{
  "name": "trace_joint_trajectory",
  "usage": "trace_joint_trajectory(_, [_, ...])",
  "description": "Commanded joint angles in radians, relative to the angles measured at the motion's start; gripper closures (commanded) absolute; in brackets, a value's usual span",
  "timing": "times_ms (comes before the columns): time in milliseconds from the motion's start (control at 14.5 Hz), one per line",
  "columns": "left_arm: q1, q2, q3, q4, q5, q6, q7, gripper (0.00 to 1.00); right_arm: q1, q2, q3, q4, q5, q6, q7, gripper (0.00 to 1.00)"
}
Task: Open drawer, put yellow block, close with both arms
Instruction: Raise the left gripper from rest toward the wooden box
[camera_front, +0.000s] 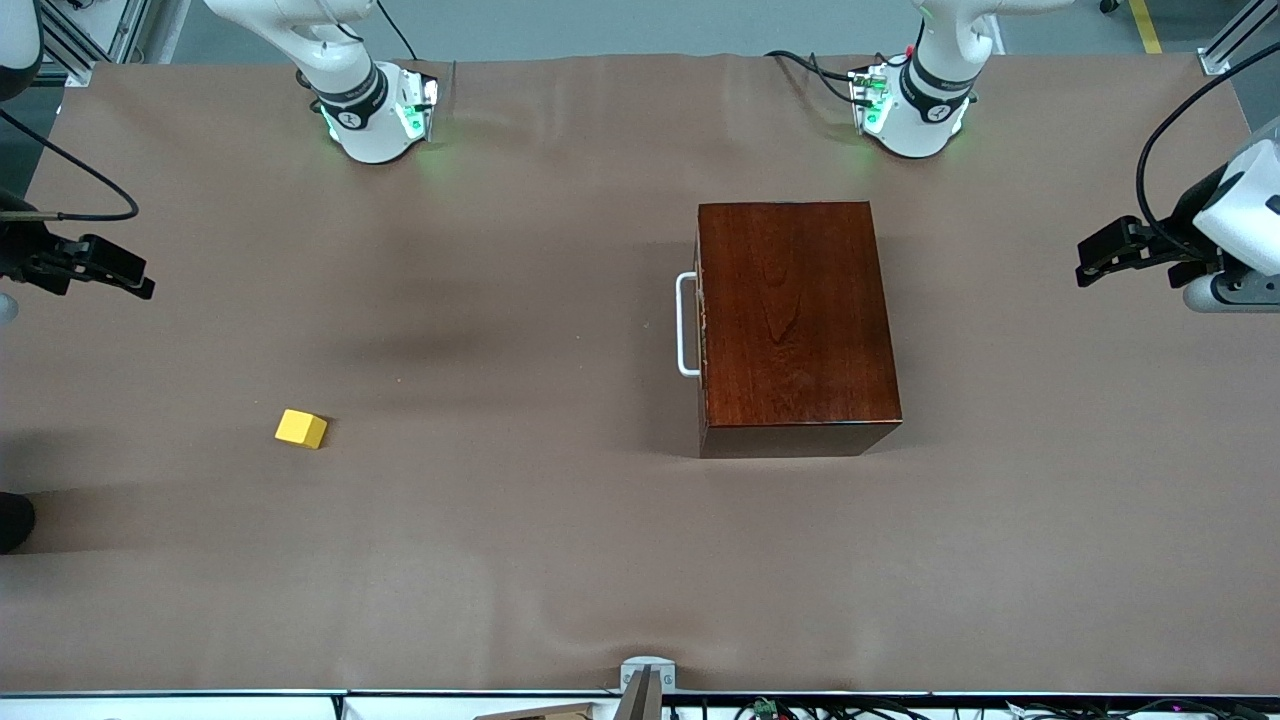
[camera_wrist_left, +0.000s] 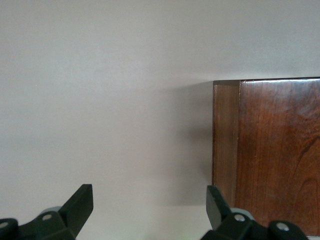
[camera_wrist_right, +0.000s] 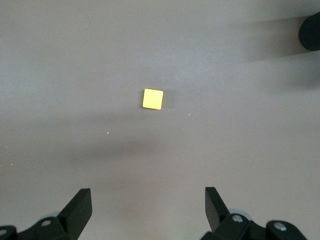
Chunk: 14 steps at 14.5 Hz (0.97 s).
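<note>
Drawer (camera_front: 700, 325) shut, handle (camera_front: 686, 325) facing yellow block (camera_front: 300, 429). My right pincer (camera_wrist_right: 148, 210) spread above block; my left pincer (camera_wrist_left: 150, 210) spread beside wooden box (camera_wrist_left: 270, 155), both waiting.

Two robot arms stand on round white bases, the right arm's base (camera_front: 378, 125) and the left arm's base (camera_front: 915, 120). Each base has a black ring with a small white mark and glows green at the side. Black cables plug in beside the left arm's base. The left pincer (camera_front: 1100, 255) is black, fixed to a white and grey wrist with a black cable looping over it. The right pincer (camera_front: 125, 272) is black too, with a thin black cable. Up close, the fingers (camera_wrist_right: 80, 207) look flat and black, with small silver screws.
</note>
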Motion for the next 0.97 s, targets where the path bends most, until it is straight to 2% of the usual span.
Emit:
trace_joint_trajectory(0, [0.000,-0.005,-0.006,-0.008,0.008,0.009,-0.018,0.00,-0.018,0.014,0.012,0.029,-0.017,-0.015,0.000,0.00])
trace_joint_trajectory(276, [-0.013,-0.005,-0.010,-0.004,0.008,0.002,-0.072,0.00,-0.018,0.014,0.012,0.029,-0.017,-0.015,0.000,0.00])
trace_joint_trajectory(553, [-0.014,-0.003,-0.051,-0.004,0.009,0.002,-0.219,0.00,-0.019,0.014,0.012,0.029,-0.019,-0.015,-0.002,0.00])
trace_joint_trajectory(898, [-0.016,0.005,-0.094,-0.002,0.006,0.002,-0.219,0.00,-0.019,0.014,0.012,0.029,-0.019,-0.015,0.000,0.00])
